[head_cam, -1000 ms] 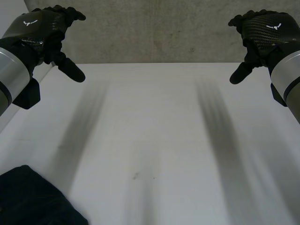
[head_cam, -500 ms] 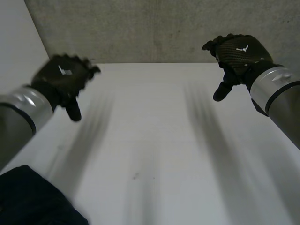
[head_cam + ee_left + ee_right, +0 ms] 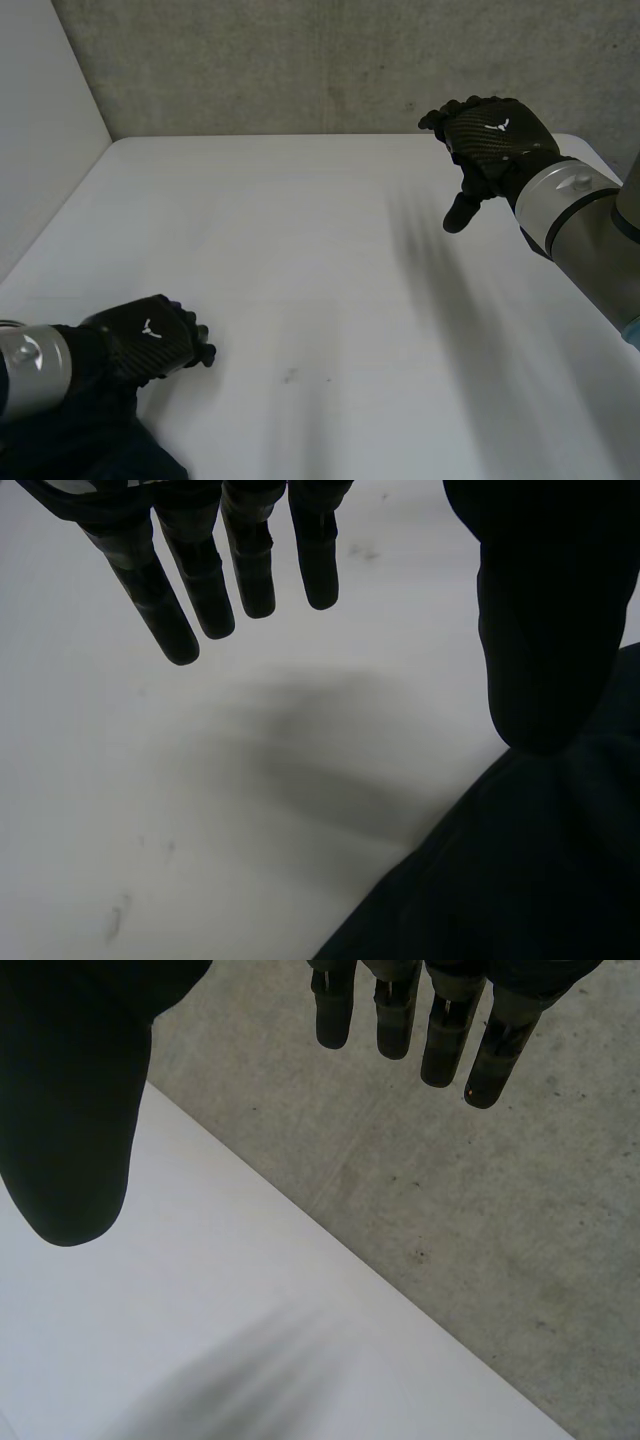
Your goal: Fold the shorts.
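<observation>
Since a second ago, my left hand point(image 3: 148, 338) has come down from the upper left of the head view to the lower left, right at the dark, crumpled fabric shorts point(image 3: 130, 460); my right hand point(image 3: 495, 138) has drifted in from the upper right corner toward the middle but remains raised.

The shorts lie bunched in the lower left corner of the head view, on the near edge of the white table point(image 3: 300, 250). My left forearm crosses above them, and the hand sits just past their far edge.

In the left wrist view the shorts point(image 3: 520, 880) lie under and beside my thumb, while the fingers of my left hand point(image 3: 240, 560) reach out straight and spread over bare white table point(image 3: 150, 810). Thumb and fingers are well apart and nothing is held between them. I cannot tell whether the thumb touches the cloth.

My right hand is in the upper right of the head view, above the far right part of the table and well apart from the shorts. In its own wrist view the right hand point(image 3: 70, 1090) has its fingers straight and the thumb set wide from them, holding nothing. Beyond the fingertips I see the table's far edge point(image 3: 150, 1340) and the grey concrete wall point(image 3: 450, 1240) behind it.

That concrete wall point(image 3: 330, 60) runs across the top of the head view, and a plain white side wall point(image 3: 40, 150) stands at the upper left.
</observation>
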